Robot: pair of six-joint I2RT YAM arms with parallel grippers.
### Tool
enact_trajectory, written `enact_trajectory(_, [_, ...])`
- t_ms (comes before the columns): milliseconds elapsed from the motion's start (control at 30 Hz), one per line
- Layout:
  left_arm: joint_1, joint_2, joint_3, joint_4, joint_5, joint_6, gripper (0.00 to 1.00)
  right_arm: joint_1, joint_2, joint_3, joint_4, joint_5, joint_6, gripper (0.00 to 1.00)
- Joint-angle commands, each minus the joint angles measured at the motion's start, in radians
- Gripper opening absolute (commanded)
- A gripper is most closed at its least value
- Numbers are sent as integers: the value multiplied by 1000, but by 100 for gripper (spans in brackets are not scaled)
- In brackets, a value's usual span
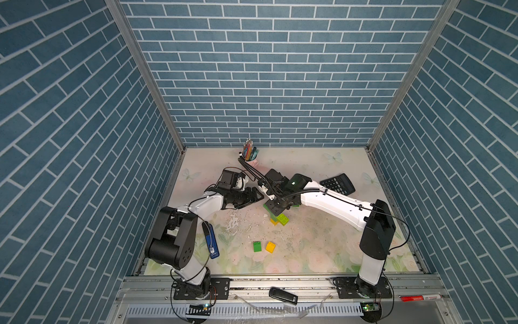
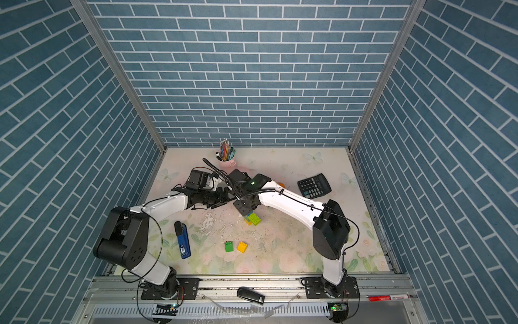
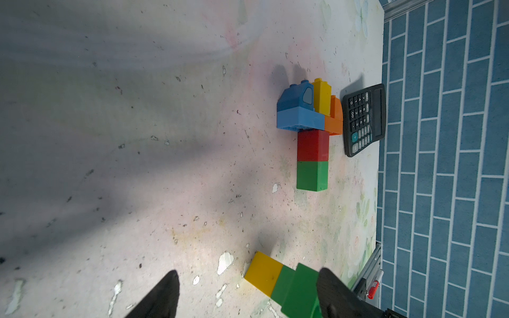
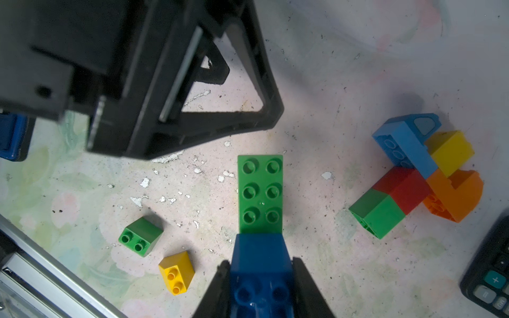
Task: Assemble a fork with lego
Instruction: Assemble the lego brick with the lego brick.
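Observation:
My right gripper (image 4: 261,278) is shut on a dark blue lego brick (image 4: 260,256). A green oblong brick (image 4: 260,192) reaches out past it, studs showing. In both top views that green brick (image 1: 283,218) sits over a yellow one (image 1: 274,222), under the right gripper (image 1: 276,209). My left gripper (image 3: 248,272) stands open beside them; the yellow and green bricks (image 3: 264,272) lie close to one finger (image 3: 333,291). A joined piece of blue, yellow, orange, red and green bricks (image 3: 312,146) lies by the calculator. Loose green (image 1: 257,246) and yellow (image 1: 270,247) bricks rest nearer the front.
A black calculator (image 1: 337,183) lies at the back right and a pink cup of pencils (image 1: 251,154) at the back. A blue device (image 2: 182,239) lies front left near the left arm's base. A black object (image 1: 283,294) and a red marker (image 1: 417,298) rest on the front rail.

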Motion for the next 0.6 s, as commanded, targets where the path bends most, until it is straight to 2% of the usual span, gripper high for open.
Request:
enact_trajectory(0, [-6, -1, -7, -5, 8, 15, 80, 18, 25, -47, -87, -25, 5, 0])
enact_trajectory(333, [-7, -6, -10, -9, 6, 16, 80, 26, 49, -29, -145, -43, -15, 0])
enact_trajectory(567, [-6, -25, -21, -18, 2, 16, 80, 19, 71, -18, -163, -44, 32, 0])
